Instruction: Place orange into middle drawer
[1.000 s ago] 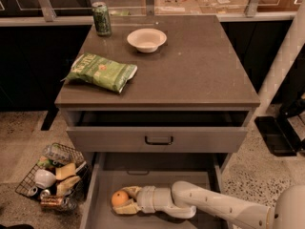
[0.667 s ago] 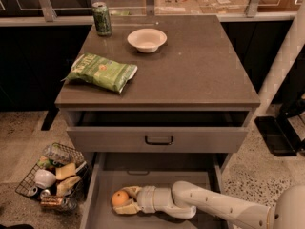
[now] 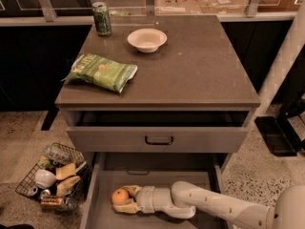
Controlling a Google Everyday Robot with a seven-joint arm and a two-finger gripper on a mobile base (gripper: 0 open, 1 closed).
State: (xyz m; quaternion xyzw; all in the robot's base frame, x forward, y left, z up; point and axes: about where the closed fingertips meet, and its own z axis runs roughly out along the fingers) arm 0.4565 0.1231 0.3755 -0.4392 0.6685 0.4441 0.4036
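Observation:
The orange (image 3: 119, 196) sits low inside the pulled-out middle drawer (image 3: 93, 197), at the left part of its pale-grey floor. My gripper (image 3: 125, 198) reaches into the drawer from the right, with the white arm lying across the drawer floor. One tan finger (image 3: 130, 190) lies above the orange and the other below it, both touching it. The orange is at or just above the drawer floor; I cannot tell which.
Above it, the drawer with the grey front and black bar handle (image 3: 158, 140) is slightly open. On the cabinet top are a white bowl (image 3: 147, 39), a green can (image 3: 101, 18) and a green chip bag (image 3: 101, 72). A wire basket (image 3: 52, 175) of items stands on the floor at the left.

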